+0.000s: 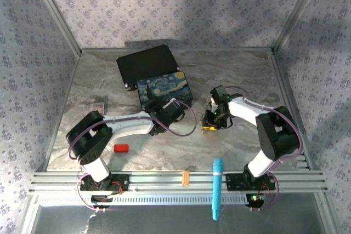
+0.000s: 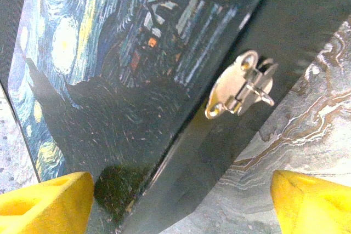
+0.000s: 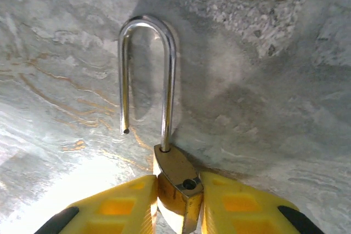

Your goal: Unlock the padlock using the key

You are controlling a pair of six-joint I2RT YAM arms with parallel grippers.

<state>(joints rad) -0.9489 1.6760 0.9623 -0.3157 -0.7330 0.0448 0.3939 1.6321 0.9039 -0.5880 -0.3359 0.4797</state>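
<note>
From above, the box [image 1: 164,90] sits mid-worktop [image 1: 236,152] with the right jaws just to its right; left wrist: left jaws wide and empty, facing the box's hasp [image 2: 240,85]; right wrist: right jaws pinch the padlock [image 3: 176,182] by its body against the worktop, one leg of the shackle [image 3: 148,75] free, so the slick brass may twist out

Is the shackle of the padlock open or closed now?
Open. The padlock, clamped in the right gripper, has one leg of its shackle out of the body; the free end hangs clear, and the empty hole shows.
</note>
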